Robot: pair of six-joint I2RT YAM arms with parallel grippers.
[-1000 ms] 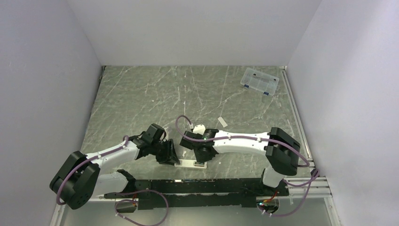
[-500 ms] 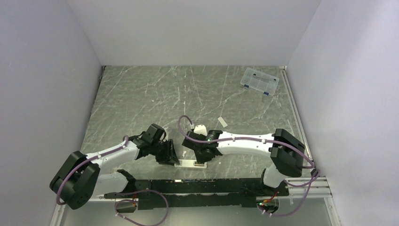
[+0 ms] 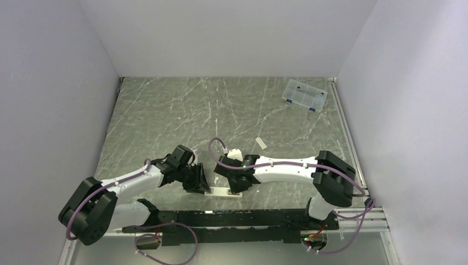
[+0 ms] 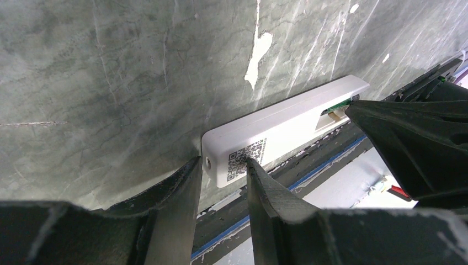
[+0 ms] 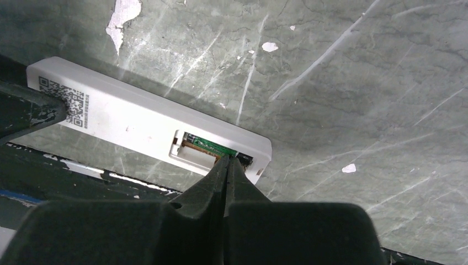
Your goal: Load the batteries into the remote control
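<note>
The white remote control [image 3: 223,192] lies at the table's near edge, recess side up. In the left wrist view the remote control [image 4: 287,130] has its QR-code end between my left gripper [image 4: 223,163] fingers, which close on that end. My right gripper [image 5: 226,160] is shut, its tips pressed into the battery recess at the remote's [image 5: 138,121] other end. The dark green battery [image 5: 212,146] lies in the recess under those tips; it also shows in the left wrist view [image 4: 338,109]. The gold battery is not clearly visible. In the top view the left gripper [image 3: 205,186] and right gripper [image 3: 238,187] face each other over the remote.
A clear compartment box [image 3: 304,95] stands at the far right of the table. A small flat white cover piece [image 3: 261,143] lies behind the right arm. The black base rail [image 3: 232,218] runs just in front of the remote.
The right arm has shifted slightly, its wrist settling a little lower and to the left over the remote. The left arm and the remote have not moved.
</note>
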